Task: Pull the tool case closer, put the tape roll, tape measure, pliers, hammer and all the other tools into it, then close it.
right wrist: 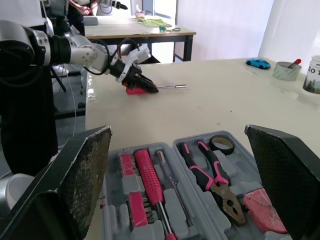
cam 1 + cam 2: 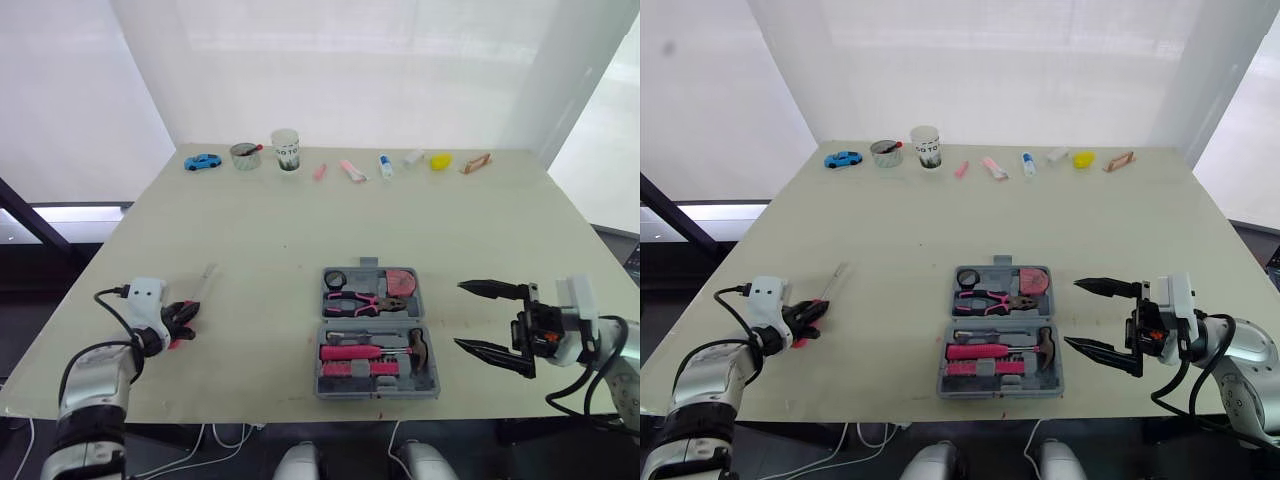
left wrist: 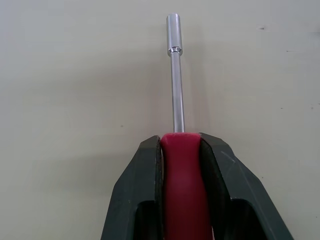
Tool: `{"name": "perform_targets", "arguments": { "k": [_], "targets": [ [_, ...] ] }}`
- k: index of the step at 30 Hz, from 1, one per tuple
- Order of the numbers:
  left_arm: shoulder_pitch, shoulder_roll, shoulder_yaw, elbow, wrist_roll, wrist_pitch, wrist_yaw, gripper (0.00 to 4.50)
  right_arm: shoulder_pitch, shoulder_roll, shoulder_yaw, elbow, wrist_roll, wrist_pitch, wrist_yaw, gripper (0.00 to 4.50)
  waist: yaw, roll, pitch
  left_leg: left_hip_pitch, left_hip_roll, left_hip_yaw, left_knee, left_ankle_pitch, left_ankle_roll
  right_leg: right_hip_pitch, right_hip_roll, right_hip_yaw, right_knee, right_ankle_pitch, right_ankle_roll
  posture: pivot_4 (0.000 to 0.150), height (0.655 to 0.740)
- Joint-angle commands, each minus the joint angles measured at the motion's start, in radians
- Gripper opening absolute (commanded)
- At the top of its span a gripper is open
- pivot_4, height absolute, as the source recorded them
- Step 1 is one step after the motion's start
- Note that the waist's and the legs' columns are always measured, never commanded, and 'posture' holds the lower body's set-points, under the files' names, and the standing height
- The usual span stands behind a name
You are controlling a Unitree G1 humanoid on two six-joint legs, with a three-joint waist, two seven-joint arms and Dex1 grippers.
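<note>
The left gripper (image 3: 180, 144) is clamped tight on the red plastic handle of a nut driver (image 3: 176, 85). Its two black fingers (image 3: 142, 170) press the handle from both sides. The driver's bare steel shaft, ending in a small socket, points straight out past the fingertips, low over the beige table top (image 2: 300, 230). Whether it rests on the surface cannot be told. This gripper is near the table's front left corner, well apart from the case.

The right gripper (image 2: 460, 315) is spread wide and holds nothing. It hovers just to the right of the grey plastic tool case (image 2: 376, 321), without touching it.

The case lies open and flat near the front edge, midway between the two arms. Its far half holds a black tape roll (image 2: 336, 279), pink-handled pliers (image 2: 362, 300) and a pink tape measure (image 2: 401, 281). Its near half holds a pink-handled hammer (image 2: 375, 351) and a slim screwdriver (image 2: 360, 336).

Along the table's far edge stand a blue toy car (image 2: 203, 161) and a white paper cup (image 2: 286, 150), among other small items.
</note>
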Motion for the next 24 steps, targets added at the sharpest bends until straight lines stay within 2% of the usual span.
{"name": "perform_targets", "arguments": {
  "k": [1, 4, 8, 13, 19, 24],
  "targets": [
    [0.034, 0.057, 0.042, -0.158, -0.043, 0.031, -0.049, 0.59, -0.001, -0.012, -0.040, -0.026, 0.011, -0.012, -0.001, 4.50, 0.001, -0.001, 0.001, 0.000, 0.001, 0.000, 0.000, 0.000, 0.000, 0.000, 0.000, 0.000, 0.000, 0.000, 0.000, 0.150, 0.7400],
    [0.052, 0.095, 0.054, -0.253, -0.084, 0.076, -0.102, 0.59, 0.006, -0.010, -0.042, -0.027, 0.012, -0.011, -0.005, 4.50, 0.002, -0.002, 0.001, 0.000, 0.004, -0.001, 0.000, 0.000, 0.000, 0.000, 0.000, -0.001, 0.000, 0.000, 0.000, 0.150, 0.7400],
    [0.029, 0.202, -0.008, -0.415, -0.124, 0.164, -0.236, 0.59, 0.011, -0.004, -0.035, -0.027, 0.011, -0.011, -0.003, 4.50, 0.008, -0.003, 0.002, 0.000, 0.004, -0.001, 0.000, 0.000, 0.000, 0.000, 0.000, -0.002, 0.000, -0.001, -0.001, 0.150, 0.7400],
    [-0.007, 0.260, -0.095, -0.533, -0.147, 0.209, -0.345, 0.59, 0.026, 0.000, -0.034, -0.028, 0.009, -0.016, -0.001, 4.50, 0.007, -0.001, 0.003, 0.000, 0.003, 0.001, 0.000, 0.000, 0.000, 0.000, 0.000, 0.000, -0.001, -0.002, -0.004, 0.150, 0.7400],
    [-0.103, 0.257, -0.233, -0.570, -0.129, 0.197, -0.442, 0.59, 0.037, -0.001, -0.039, -0.019, 0.007, -0.018, -0.001, 4.50, 0.004, -0.002, 0.003, 0.000, -0.001, 0.001, 0.000, 0.000, 0.000, 0.000, 0.002, 0.000, 0.000, -0.002, -0.004, 0.150, 0.7400],
    [-0.320, 0.188, -0.420, -0.521, -0.083, 0.189, -0.543, 0.59, 0.051, -0.014, -0.078, 0.016, 0.002, -0.029, 0.007, 4.50, 0.019, -0.002, 0.004, -0.002, -0.003, 0.002, 0.001, 0.000, 0.000, 0.000, 0.002, -0.001, -0.001, -0.003, -0.004, 0.150, 0.7400]
  ]
}}
